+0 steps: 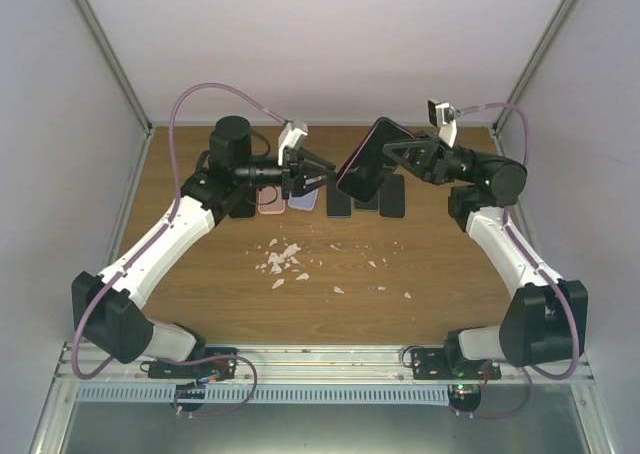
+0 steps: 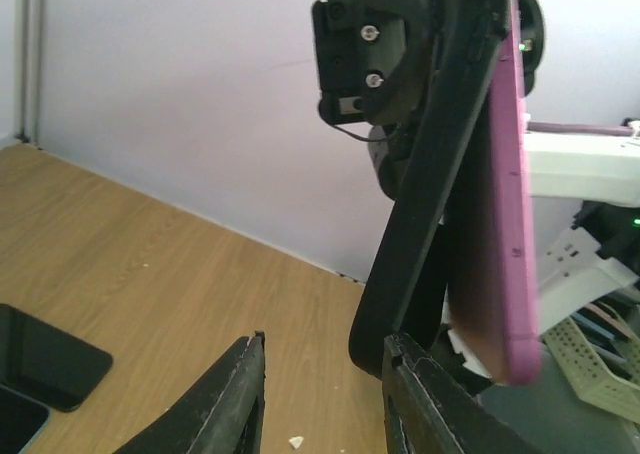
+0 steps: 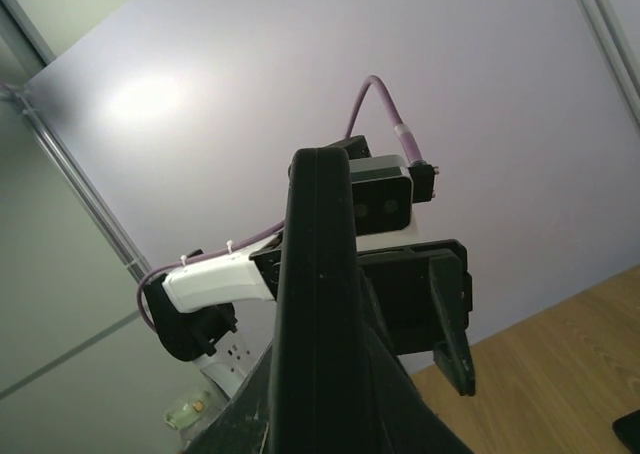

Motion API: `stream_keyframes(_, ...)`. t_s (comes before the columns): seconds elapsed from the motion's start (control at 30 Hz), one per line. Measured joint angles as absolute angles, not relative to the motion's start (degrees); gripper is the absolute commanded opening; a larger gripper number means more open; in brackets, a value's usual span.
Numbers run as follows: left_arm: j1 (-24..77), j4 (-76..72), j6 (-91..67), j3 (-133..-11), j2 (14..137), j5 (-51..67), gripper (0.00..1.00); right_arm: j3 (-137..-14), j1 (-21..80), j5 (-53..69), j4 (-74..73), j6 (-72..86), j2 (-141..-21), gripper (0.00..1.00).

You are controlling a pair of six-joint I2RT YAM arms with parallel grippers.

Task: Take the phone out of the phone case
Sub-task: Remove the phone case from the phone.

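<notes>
The right gripper (image 1: 392, 152) is clamped on the pink phone case (image 2: 505, 224), holding it upright and well above the wooden table (image 1: 440, 264), presumably so that its free lower end faces the other arm; the black phone (image 2: 425, 204) is in the case at its top but seems to lean away at the bottom; the left gripper (image 1: 328, 177) has its jaws apart, gripping nothing, the phone's lower corner just beside one finger (image 2: 420, 399), probably to pinch that loosened end and draw it free; spare phones (image 1: 340, 202) lie flat behind.
</notes>
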State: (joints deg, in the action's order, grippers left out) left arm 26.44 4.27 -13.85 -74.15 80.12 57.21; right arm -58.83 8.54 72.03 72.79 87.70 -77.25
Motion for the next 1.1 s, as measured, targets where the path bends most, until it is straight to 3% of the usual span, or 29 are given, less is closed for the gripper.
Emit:
stream_keyframes(0.27, 26.4, 6.0, -13.3, -74.9, 81.8, 54.2, 0.32, -56.9, 9.3, 71.0, 72.9, 88.3, -77.4, 0.01)
stream_keyframes(0.63, 27.7, 5.6, -15.1, -75.0, 81.9, 60.0, 0.33, -56.3, 13.8, 69.2, 68.5, 83.3, -77.7, 0.00)
stream_keyframes(1.1, 28.2, 1.0, -19.2, -73.8, 82.0, 64.7, 0.41, -56.4, 16.7, 69.5, 61.6, 78.0, -77.9, 0.00)
